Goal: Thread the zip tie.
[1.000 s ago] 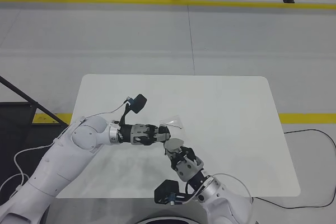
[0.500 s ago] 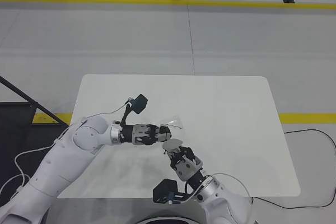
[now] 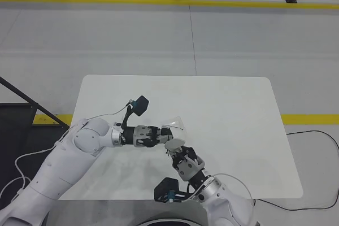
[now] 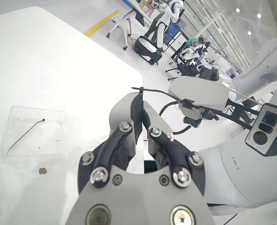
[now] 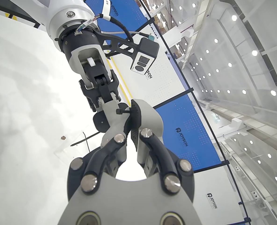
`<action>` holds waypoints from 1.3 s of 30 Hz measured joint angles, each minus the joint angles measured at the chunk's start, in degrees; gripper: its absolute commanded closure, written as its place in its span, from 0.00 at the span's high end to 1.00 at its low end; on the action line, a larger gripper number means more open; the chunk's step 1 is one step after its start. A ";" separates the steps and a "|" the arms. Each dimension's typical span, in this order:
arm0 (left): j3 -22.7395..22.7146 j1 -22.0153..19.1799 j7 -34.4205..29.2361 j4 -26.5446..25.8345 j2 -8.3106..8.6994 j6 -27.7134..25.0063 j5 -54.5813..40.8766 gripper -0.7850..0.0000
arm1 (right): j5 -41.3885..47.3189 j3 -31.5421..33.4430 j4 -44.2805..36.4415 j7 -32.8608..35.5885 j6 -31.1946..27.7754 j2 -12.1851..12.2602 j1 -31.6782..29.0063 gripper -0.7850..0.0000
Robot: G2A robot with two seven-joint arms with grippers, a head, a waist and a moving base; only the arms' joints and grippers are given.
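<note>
A thin black zip tie (image 4: 161,92) is stretched in the air between my two grippers, above the middle of the white table (image 3: 231,113). My left gripper (image 4: 139,101) is shut on it just below its square head (image 4: 140,89), and a short end sticks out past the head. My right gripper (image 5: 130,113) is shut on the strap close to the head (image 5: 119,111). From above, the left gripper (image 3: 165,134) and right gripper (image 3: 172,144) nearly touch at their tips.
A clear shallow tray (image 4: 54,118) lies on the table just beyond the grippers, with a second black zip tie (image 4: 23,134) in it. A small brown speck (image 4: 42,171) sits near the tray. The table's far and right parts are bare.
The right gripper has crept slightly toward the left gripper's tips. It has closed on the zip tie, and the left gripper stays shut on it.
</note>
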 measured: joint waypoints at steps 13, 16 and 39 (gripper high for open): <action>-0.60 0.64 0.97 -0.41 -0.06 -1.46 1.60 0.00 | 0.28 -0.90 0.40 2.67 -0.88 -0.07 1.25 0.00; -1.03 0.91 2.15 -0.33 -0.09 -2.26 2.01 0.00 | 0.04 -1.05 0.42 2.61 -1.90 0.00 1.49 0.00; -4.21 5.72 16.72 -4.12 -0.82 -3.61 20.35 0.00 | 1.67 -0.23 -0.46 1.75 -3.21 0.68 1.16 0.00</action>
